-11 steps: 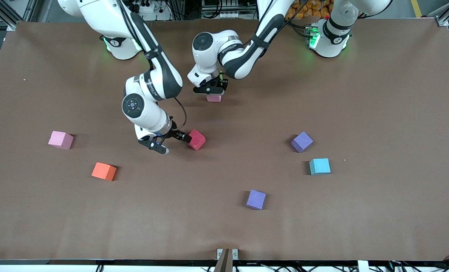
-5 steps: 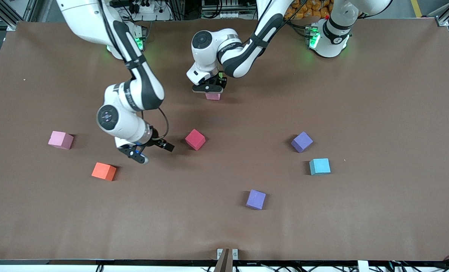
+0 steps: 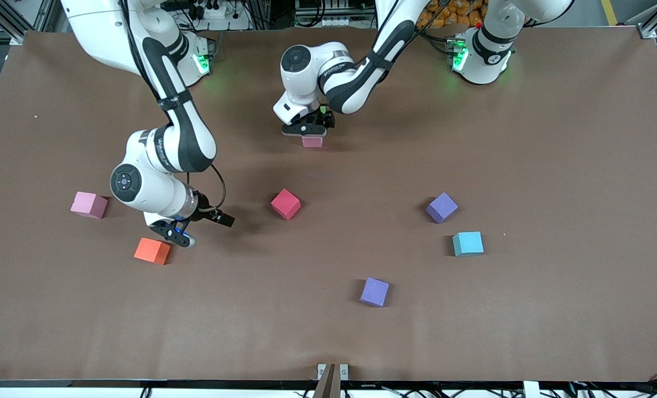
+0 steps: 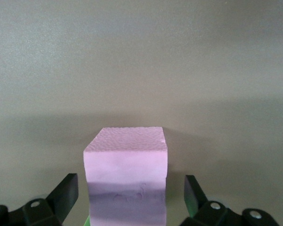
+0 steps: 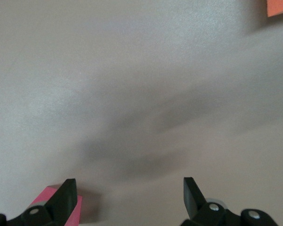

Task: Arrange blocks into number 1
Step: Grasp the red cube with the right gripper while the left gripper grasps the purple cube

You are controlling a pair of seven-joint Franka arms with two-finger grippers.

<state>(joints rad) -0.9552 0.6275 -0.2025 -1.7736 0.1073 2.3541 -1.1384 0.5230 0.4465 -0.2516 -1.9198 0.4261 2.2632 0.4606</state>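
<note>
A pink block (image 3: 312,142) (image 4: 126,155) stands on the table toward the robots' bases. My left gripper (image 3: 305,130) (image 4: 131,197) is low over it and open, one finger on each side with a gap to the block. A thin green edge shows at the block's foot; I cannot tell what it is. My right gripper (image 3: 202,228) (image 5: 127,197) hangs open and empty over bare table between the orange block (image 3: 152,251) (image 5: 279,6) and the red block (image 3: 286,203) (image 5: 80,209). A second pink block (image 3: 89,204) lies toward the right arm's end.
Toward the left arm's end lie a purple block (image 3: 442,207) and a cyan block (image 3: 468,243). Another purple block (image 3: 374,291) sits nearer the front camera, mid-table. The brown table (image 3: 328,337) is bare between them.
My left gripper has opened and let go of the pink block, which stays put. My right gripper has left the red block and swung toward the orange block.
</note>
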